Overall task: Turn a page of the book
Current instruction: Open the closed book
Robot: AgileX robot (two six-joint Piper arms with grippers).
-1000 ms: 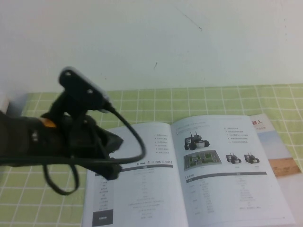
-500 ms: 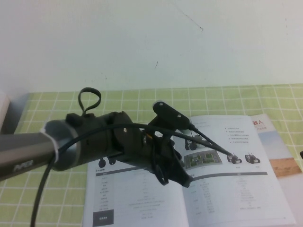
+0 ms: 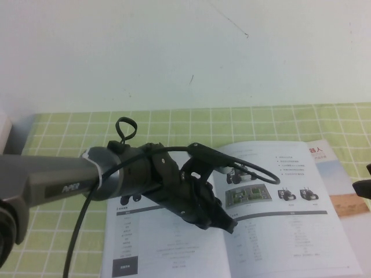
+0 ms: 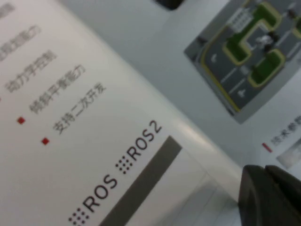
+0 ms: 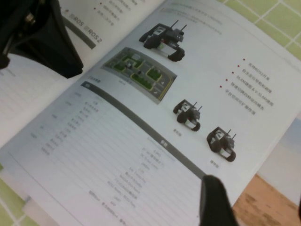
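The book [image 3: 168, 243] lies open on the green checked cloth. The page [image 3: 278, 197] is its right-hand sheet, flat, with small black wheeled robots, a green board picture and a table; it also shows in the right wrist view [image 5: 141, 117]. My left gripper [image 3: 229, 223] reaches across the left-hand sheet, its tip down near the spine. In the left wrist view its fingertips [image 4: 270, 195] lie together, shut, just over the paper by the green board picture [image 4: 249, 52]. My right gripper [image 3: 362, 186] is at the right edge, open and empty [image 5: 256, 207] over the page's outer edge.
A second booklet [image 3: 348, 202] with a wood-coloured picture lies under the book's right side. The checked cloth [image 3: 58, 231] covers the table up to the white wall. A pale object [image 3: 7, 136] stands at the far left edge.
My left arm has swung right across the book, from its left side to the spine, and lowered. My right gripper has come into view at the right edge.
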